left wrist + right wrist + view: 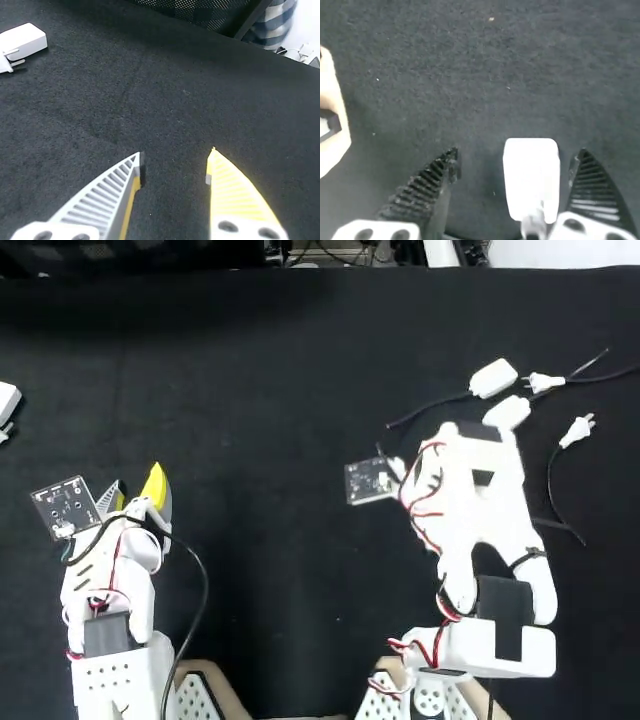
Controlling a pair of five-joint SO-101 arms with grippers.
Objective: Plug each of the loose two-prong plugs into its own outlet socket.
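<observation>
My right gripper is open just above the black cloth, its black fingers either side of a white rectangular block that lies nearer one finger. In the high view another white block pokes out from under the right arm. A third white block with a thin black lead lies just beyond it. Two small white two-prong plugs on black cables lie to the right. My left gripper is open over bare cloth at the near left, holding nothing.
Another white block with two prongs rests at the table's far left edge. A black cable curls along the right side next to the right arm. Beyond the table's far edge, clutter shows.
</observation>
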